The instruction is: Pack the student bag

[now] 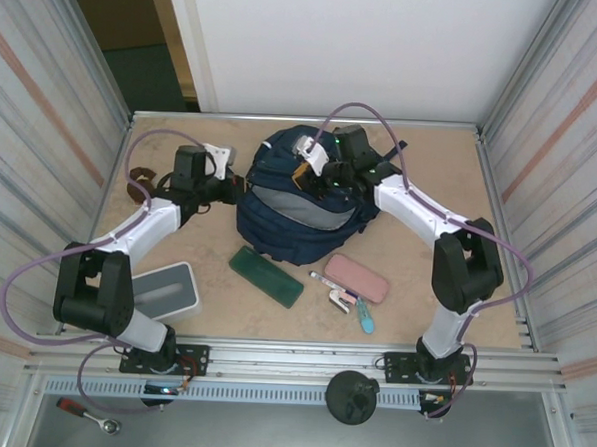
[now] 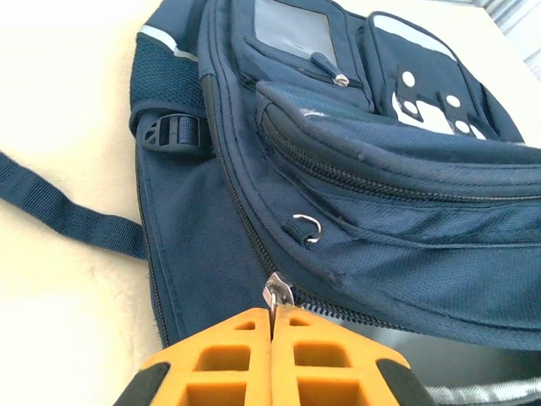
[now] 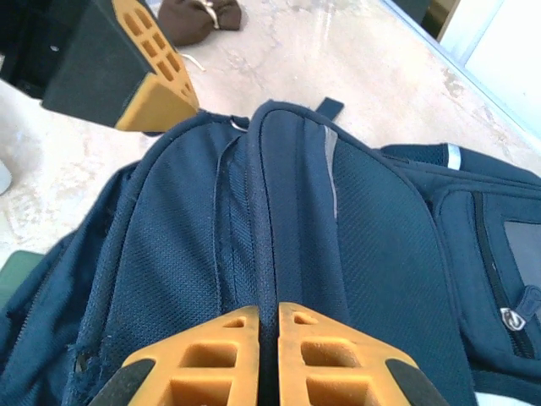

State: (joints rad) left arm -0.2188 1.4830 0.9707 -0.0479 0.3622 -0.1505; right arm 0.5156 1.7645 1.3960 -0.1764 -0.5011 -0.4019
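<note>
**Surface and enclosure.** The counter (image 1: 182,152) is a pale beige, stone-patterned slab. Ribbed metal walls (image 1: 44,120) close it on the left and right, and a white wall (image 1: 368,47) stands behind it. At rear left there is a dark doorway (image 1: 138,35). An aluminium rail (image 1: 291,358) runs along the near edge and carries both arm bases.

**Bag position.** The bag (image 1: 279,222) sits at the centre of the counter, toward the rear, between the two arms.

**Bag orientation.**
- The open mouth, showing grey lining, is on the near side and faces up.
- The front pockets (image 2: 406,101) are on the far side.
- The mouth's zip line runs left to right.
- The outline is almost as deep as it is wide, so the long axis cannot be fixed with certainty.
- A strap (image 2: 59,216) trails off the bag onto the bare counter.

**Jaws.**
- Left jaws: closed on the metal zip pull (image 2: 277,292) at the bag's left edge.
- Right jaws: pinched narrow on a raised fabric ridge (image 3: 269,211) on top of the bag.

**Other items.**
- A grey box (image 1: 165,289) stands at near left.
- A green booklet (image 1: 266,276), a pink pouch (image 1: 357,278) and pens (image 1: 343,294) lie just in front of the bag.
- A brown pouch (image 3: 201,15) lies at far left.
</note>
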